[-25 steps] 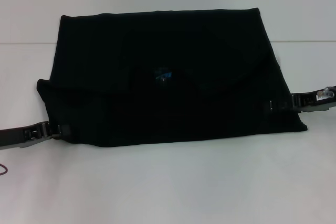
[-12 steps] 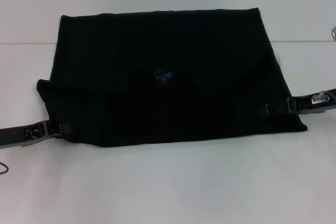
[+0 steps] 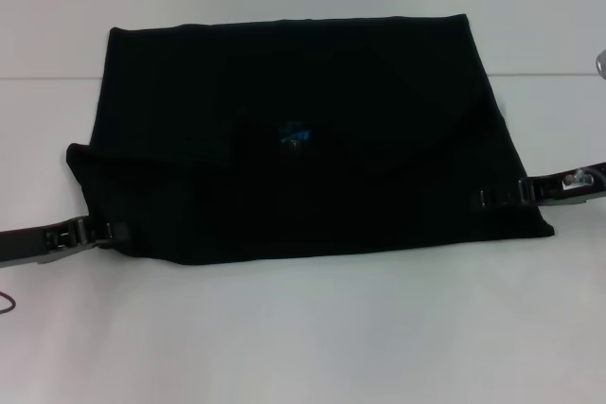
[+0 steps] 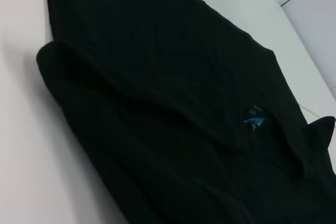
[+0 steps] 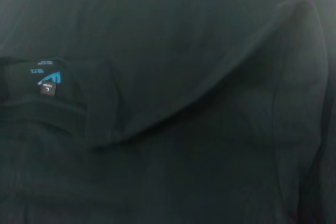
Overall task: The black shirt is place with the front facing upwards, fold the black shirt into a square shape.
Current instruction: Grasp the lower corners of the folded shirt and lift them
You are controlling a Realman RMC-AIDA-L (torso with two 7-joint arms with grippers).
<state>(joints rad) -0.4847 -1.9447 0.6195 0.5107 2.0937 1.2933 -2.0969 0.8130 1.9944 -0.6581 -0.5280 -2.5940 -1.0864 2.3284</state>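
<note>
The black shirt (image 3: 294, 139) lies on the white table (image 3: 303, 328) as a wide, roughly rectangular fold. Its near part is turned up over the middle, and a small blue neck label (image 3: 294, 132) shows at the centre. My left gripper (image 3: 112, 232) sits low on the table at the shirt's near left corner. My right gripper (image 3: 485, 198) reaches in over the shirt's right edge. The left wrist view shows the shirt (image 4: 173, 108) with a raised fold and the label (image 4: 254, 121). The right wrist view is filled with the cloth (image 5: 199, 77) and the label (image 5: 50, 80).
A seam line (image 3: 47, 78) crosses the table behind the shirt's middle. A thin dark cable (image 3: 6, 305) shows at the left edge, and a small metallic part (image 3: 600, 61) at the right edge. White table surface surrounds the shirt.
My right gripper has sunk slightly and shifted a little along the shirt's right edge. The left gripper and the shirt have not visibly moved.
</note>
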